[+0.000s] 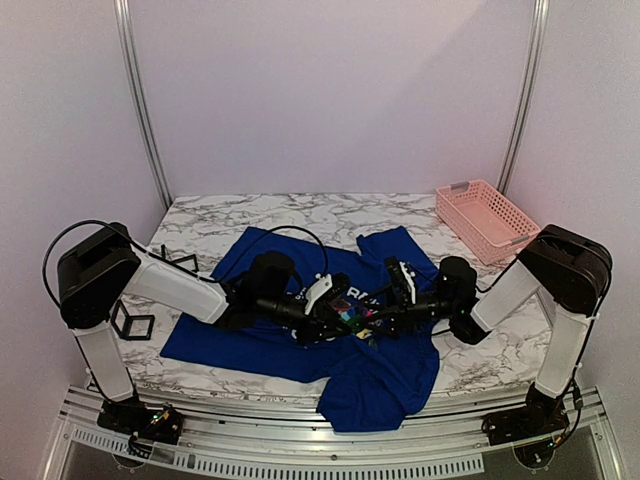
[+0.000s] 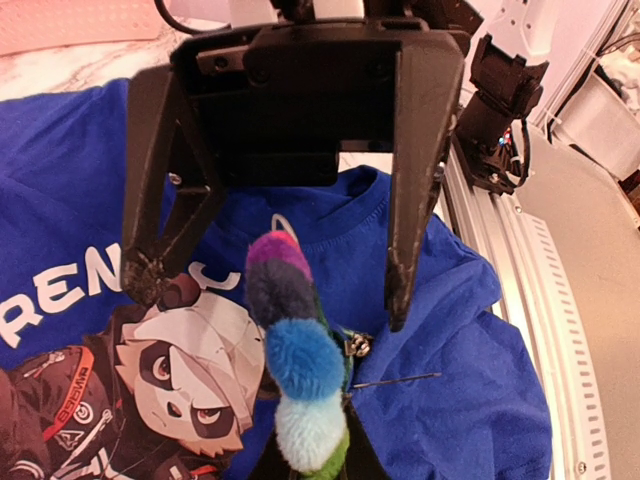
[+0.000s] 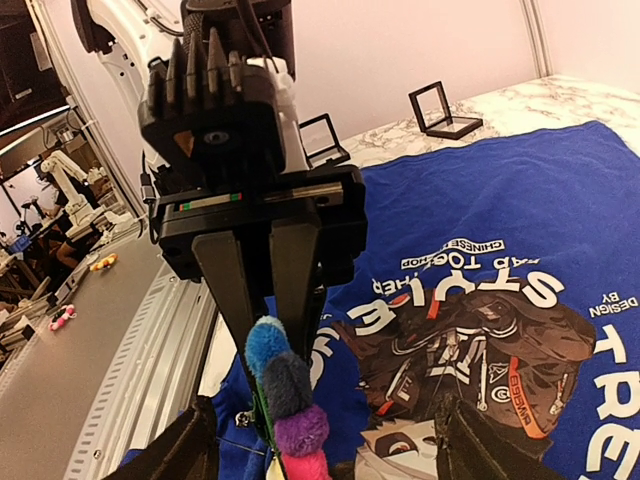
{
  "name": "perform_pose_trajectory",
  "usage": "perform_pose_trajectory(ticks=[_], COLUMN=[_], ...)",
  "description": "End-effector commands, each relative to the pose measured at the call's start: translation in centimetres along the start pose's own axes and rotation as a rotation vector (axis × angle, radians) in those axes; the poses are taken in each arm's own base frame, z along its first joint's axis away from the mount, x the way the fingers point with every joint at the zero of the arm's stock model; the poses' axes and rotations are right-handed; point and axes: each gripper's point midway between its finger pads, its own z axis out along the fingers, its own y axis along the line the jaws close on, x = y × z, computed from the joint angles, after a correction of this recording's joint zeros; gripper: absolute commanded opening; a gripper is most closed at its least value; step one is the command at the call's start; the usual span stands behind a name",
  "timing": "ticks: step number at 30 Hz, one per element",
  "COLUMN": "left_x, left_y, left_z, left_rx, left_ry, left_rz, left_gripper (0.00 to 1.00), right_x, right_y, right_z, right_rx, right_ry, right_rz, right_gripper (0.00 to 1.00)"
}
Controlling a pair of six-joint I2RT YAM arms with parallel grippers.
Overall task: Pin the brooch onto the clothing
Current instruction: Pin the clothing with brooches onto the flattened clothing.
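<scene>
Sitting nipped in the left gripper, whose fingers are drawn narrow on its lower end, the brooch stands as a column of fuzzy petals: purple, dark blue, light blue, white, green. A thin pin shaft juts from it toward 3 o'clock in the left wrist view. The brooch hangs over the chest of the T-shirt, just beside the neckline and at the edge of the cartoon print; whether it touches the cloth cannot be told.

The right gripper faces it with jaws spread wide, one finger on each side of the brooch, apart from it.

In the top view the royal-blue shirt lies rumpled on a white marble-patterned table, a sleeve drooping over the near edge at 6 o'clock. A pink lattice basket sits at 2 o'clock from the shirt, well apart. Two black open-frame holders stand at 9 and 10 o'clock, the nearer beside the left arm. Pale walls close the space, with aluminium posts at the far corners and a ribbed metal rail along the front.
</scene>
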Motion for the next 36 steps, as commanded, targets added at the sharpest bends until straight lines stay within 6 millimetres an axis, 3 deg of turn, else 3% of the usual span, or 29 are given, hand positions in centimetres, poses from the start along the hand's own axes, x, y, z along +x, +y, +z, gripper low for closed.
perform_pose_trajectory(ticks=[1,6,12,22,36], left_x=[-1.0,-1.0,-0.9,-0.9,-0.9], left_y=[-0.7,-0.8,-0.8,-0.8,-0.9], left_z=[-0.3,-0.4,-0.4,-0.4,-0.4], left_rx=[0.012,0.013,0.013,0.014,0.018], left_ry=[-0.025,-0.024,-0.024,-0.023,-0.025], left_rz=[0.026,0.026,0.026,0.025,0.026], left_gripper=[0.0,0.0,0.0,0.0,0.0], right_x=[1.0,1.4,1.4,1.7,2.0], right_y=[-0.3,-0.2,0.5,-0.2,-0.8], right_z=[0.4,0.4,0.4,0.6,0.4], right_rx=[-0.01,-0.017,-0.057,-0.034,0.004], right_ry=[0.031,0.039,0.032,0.034,0.049], right_rz=[0.012,0.022,0.009,0.028,0.069], right_gripper=[0.68,0.67,0.73,0.53,0.41])
